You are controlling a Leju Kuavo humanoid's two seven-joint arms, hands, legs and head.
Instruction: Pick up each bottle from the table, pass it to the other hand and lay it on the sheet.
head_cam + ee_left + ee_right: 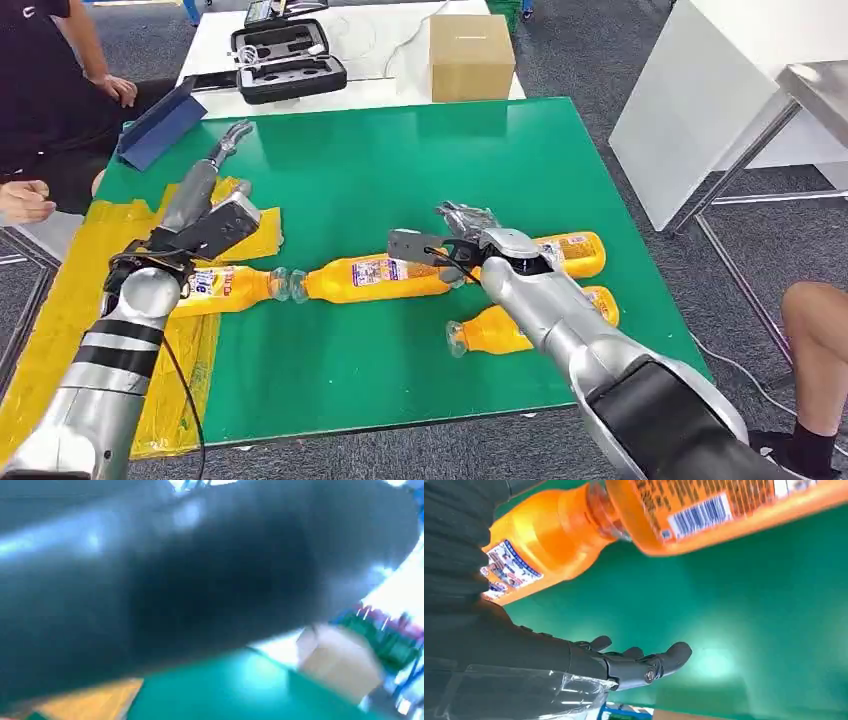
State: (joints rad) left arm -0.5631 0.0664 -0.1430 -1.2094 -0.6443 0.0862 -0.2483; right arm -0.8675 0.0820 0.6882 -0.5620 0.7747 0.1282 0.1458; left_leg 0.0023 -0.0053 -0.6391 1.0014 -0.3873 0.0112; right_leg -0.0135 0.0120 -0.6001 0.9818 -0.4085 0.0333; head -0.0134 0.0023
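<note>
Right hand (470, 232) hangs spread, holding nothing, over the green worktop (400, 160); three orange plastic drink bottles (375, 277) lie right beside it. Left hand (232, 140), open and empty above the table. Round bottles could roll if nudged

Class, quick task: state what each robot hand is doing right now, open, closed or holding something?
Left hand: open, holding nothing, above the green table.
Right hand: open, fingers spread, holding nothing, above the orange plastic bottles.

Silver tubular arms, black bands on left forearm (120, 345); black cable alongside; dark fingers on right hand (634, 662), clear film at wrist.
</note>
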